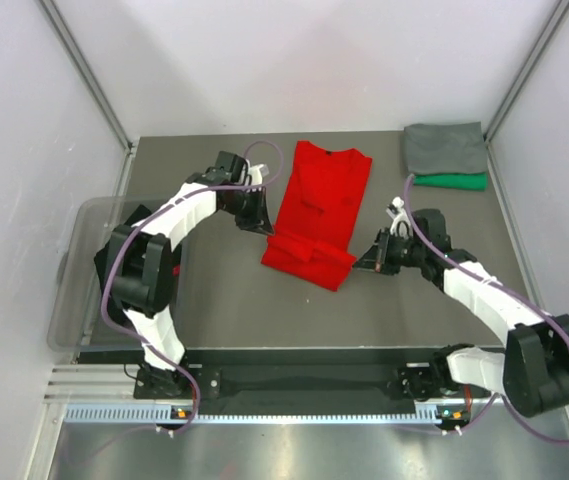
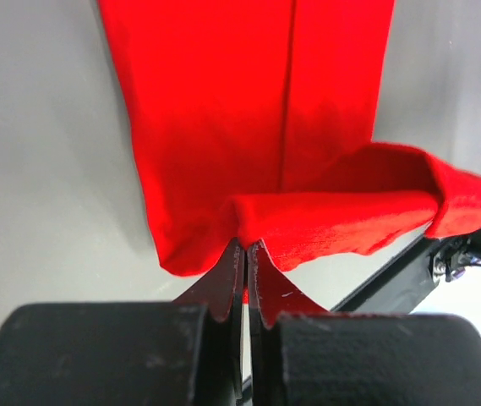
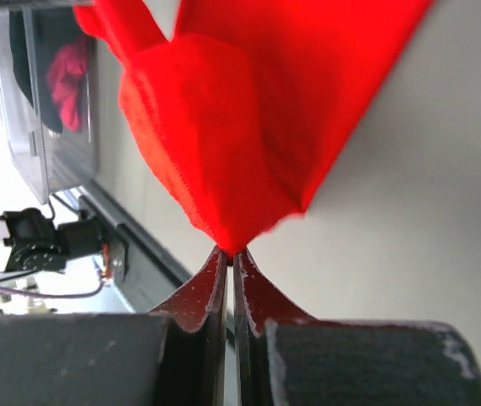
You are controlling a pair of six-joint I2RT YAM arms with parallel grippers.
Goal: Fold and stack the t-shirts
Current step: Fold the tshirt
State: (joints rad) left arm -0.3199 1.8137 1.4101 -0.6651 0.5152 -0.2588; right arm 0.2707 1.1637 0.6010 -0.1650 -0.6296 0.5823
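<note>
- A bright red cloth t-shirt (image 1: pixel 319 205) is lying mid-tabletop (image 1: pixel 224 300), its 6 o'clock end doubling over.
- The left gripper (image 2: pixel 245 245) is pinching its 9 o'clock edge.
- The right gripper (image 3: pixel 230 252) is clamping its 3 o'clock edge.
- A folded grey cloth t-shirt (image 1: pixel 446 148) is sitting at 1 o'clock.

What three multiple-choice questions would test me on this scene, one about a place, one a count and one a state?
1. Where is the grey shirt?
A) on the green shirt, far right corner
B) in the middle
C) at the near left
2. How many shirts lie outside the tub?
A) one
B) three
C) five
3. The left gripper is:
A) open
B) shut on the red shirt
C) shut on nothing
Answers: 1 A, grey lies on green in the overhead view. 2 B, red, grey and green. 3 B, its jaws pinch the red hem in the left wrist view.
</note>
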